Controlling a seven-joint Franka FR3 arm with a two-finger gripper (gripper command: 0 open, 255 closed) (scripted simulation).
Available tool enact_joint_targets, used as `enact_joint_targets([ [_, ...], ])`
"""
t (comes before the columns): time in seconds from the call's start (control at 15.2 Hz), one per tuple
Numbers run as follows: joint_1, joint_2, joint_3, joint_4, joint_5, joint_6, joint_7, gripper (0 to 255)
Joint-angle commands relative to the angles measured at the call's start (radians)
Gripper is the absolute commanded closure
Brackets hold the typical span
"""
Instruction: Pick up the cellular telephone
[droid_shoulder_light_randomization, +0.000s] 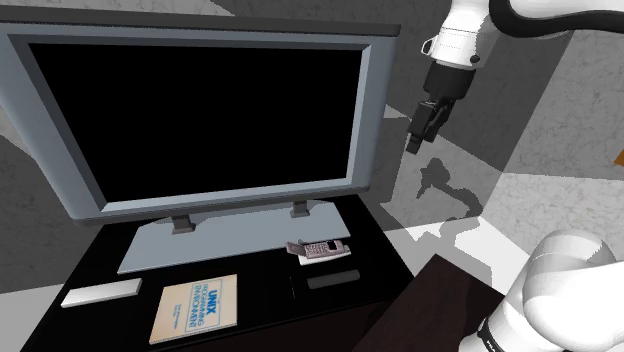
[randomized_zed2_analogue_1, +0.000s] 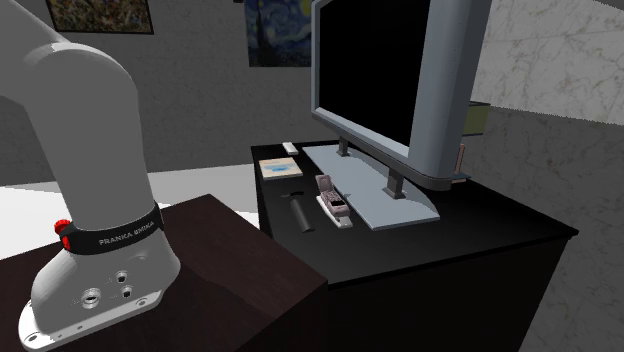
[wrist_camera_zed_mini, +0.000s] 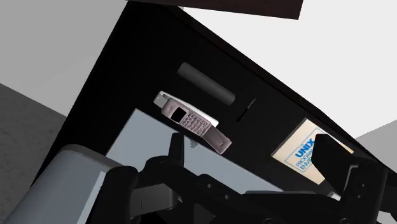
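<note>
Pickup not begun: grey-pink keypad telephone (droid_shoulder_light_randomization: 318, 250) lies untouched on black counter (droid_shoulder_light_randomization: 385, 278) at grey monitor's base (droid_shoulder_light_randomization: 200, 245); black claw (droid_shoulder_light_randomization: 412, 143) hangs released, well above.

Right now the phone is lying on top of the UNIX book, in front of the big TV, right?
Not quite. The phone isn't on top of the UNIX book. It lies apart from it on the black cabinet, by the front edge of the grey base of the big TV. The shoulder view shows the gap between them.
</note>
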Motion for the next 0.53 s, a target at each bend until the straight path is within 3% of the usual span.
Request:
enact_joint_targets([
  [0.0, 0.000, 0.000, 0.000, 0.000, 0.000, 0.000, 0.000, 0],
  [0.46, 0.029, 0.103, -0.044, -0.142, -0.031, 0.224, -0.140, 0],
])
